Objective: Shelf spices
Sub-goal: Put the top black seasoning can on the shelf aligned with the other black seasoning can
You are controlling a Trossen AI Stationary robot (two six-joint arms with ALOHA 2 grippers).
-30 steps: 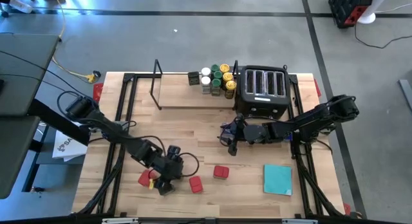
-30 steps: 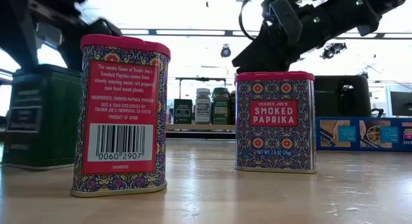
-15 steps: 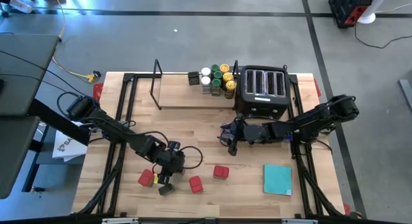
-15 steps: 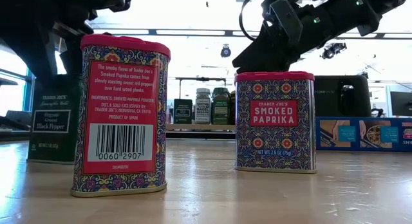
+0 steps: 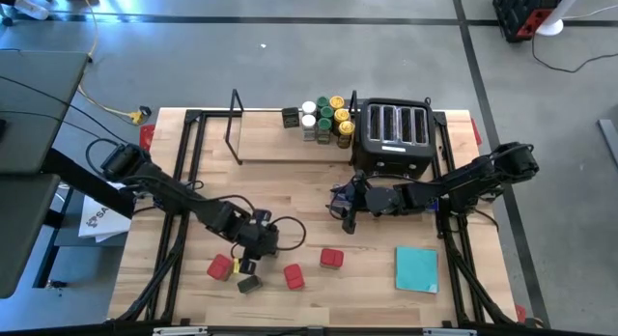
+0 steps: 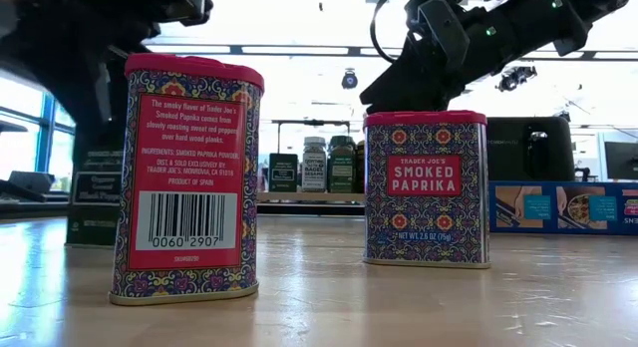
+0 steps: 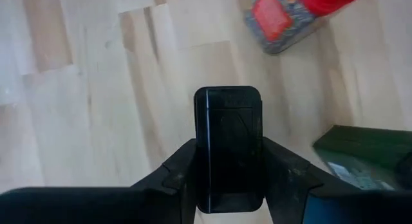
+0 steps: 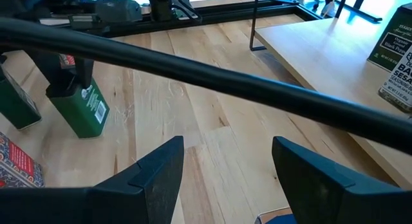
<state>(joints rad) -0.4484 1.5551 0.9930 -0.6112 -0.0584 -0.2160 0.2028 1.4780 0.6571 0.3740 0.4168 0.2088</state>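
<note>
I've got my left gripper [image 7: 228, 161] clamped on a dark tin [image 7: 228, 147] near the front, jars [image 5: 324, 119] already on the shelf [image 5: 280, 143], four tins [image 5: 331, 258] left, right gripper [image 8: 225, 172] waiting open.

Since a second ago, the left gripper [image 5: 247, 267] has pulled back from the near table edge toward the arm's base, closing onto a dark tin [image 7: 228, 147]. Another dark green tin [image 5: 249, 285] now stands uncovered where the gripper was.
</note>
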